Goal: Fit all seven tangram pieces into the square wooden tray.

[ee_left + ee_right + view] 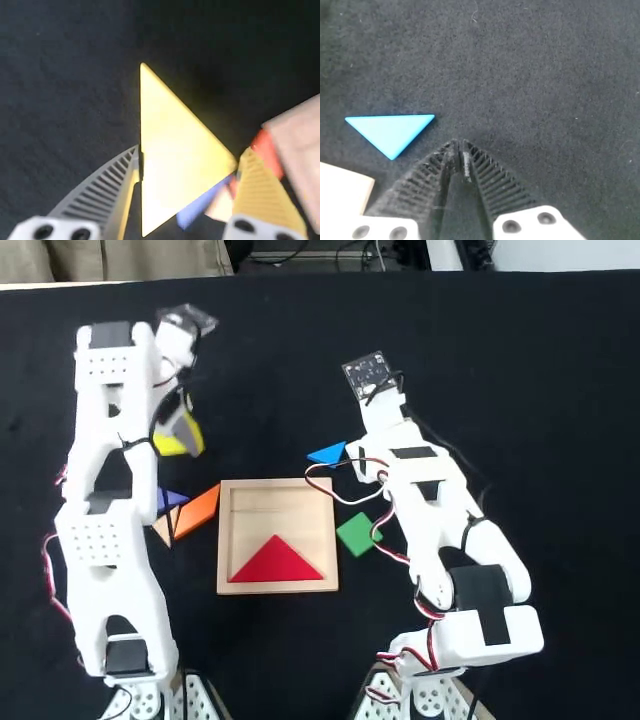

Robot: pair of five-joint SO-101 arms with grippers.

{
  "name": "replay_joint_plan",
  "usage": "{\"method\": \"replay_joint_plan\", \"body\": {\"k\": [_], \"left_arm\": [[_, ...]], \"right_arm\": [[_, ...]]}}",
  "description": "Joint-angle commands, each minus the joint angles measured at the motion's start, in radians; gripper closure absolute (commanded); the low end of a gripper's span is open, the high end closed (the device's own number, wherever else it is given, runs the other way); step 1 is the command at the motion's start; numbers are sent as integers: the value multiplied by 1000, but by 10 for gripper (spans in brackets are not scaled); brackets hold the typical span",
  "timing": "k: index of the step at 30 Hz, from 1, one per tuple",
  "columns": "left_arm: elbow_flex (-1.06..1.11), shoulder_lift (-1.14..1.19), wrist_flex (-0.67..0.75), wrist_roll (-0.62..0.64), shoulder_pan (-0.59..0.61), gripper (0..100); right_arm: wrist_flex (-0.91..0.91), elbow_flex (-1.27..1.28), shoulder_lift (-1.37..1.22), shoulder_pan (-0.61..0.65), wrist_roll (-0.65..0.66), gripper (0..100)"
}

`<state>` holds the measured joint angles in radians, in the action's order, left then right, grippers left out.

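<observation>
The left claw (190,152) grips a yellow triangle (170,145) at about 10 o'clock from the tray (277,485) (a red triangle (275,560) lies inside). The right claw (458,147), pinched shut and empty, sits beside a blue triangle (390,131) at the tray's 1 o'clock.

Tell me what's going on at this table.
The left gripper grips the yellow triangle, off to the tray's left. The right gripper is shut and empty, its tips beside the blue triangle. The wooden tray holds just the red triangle; the green square and orange piece lie outside it.
</observation>
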<state>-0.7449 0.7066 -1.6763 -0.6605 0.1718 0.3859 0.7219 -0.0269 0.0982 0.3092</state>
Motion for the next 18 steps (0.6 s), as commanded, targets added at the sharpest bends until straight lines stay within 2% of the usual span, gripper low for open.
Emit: {"method": "replay_joint_plan", "body": {"k": [1, 4, 7, 10, 14, 18], "left_arm": [[-139, -31, -86, 324, -41, 818], [-45, -92, -86, 446, -70, 868], [114, -204, -83, 486, -134, 866], [275, -341, -57, 557, -197, 824], [512, -562, 51, 609, -232, 805], [742, -776, 219, 609, -182, 800]], "right_arm": [[-5, -61, 8, -21, 6, 987], [-2, -81, 8, -51, -2, 987], [-2, -84, 8, -61, -2, 987], [-2, -84, 7, -60, -2, 987], [-2, -84, 5, -60, -2, 987], [-2, -84, 5, -58, -2, 987]]}}
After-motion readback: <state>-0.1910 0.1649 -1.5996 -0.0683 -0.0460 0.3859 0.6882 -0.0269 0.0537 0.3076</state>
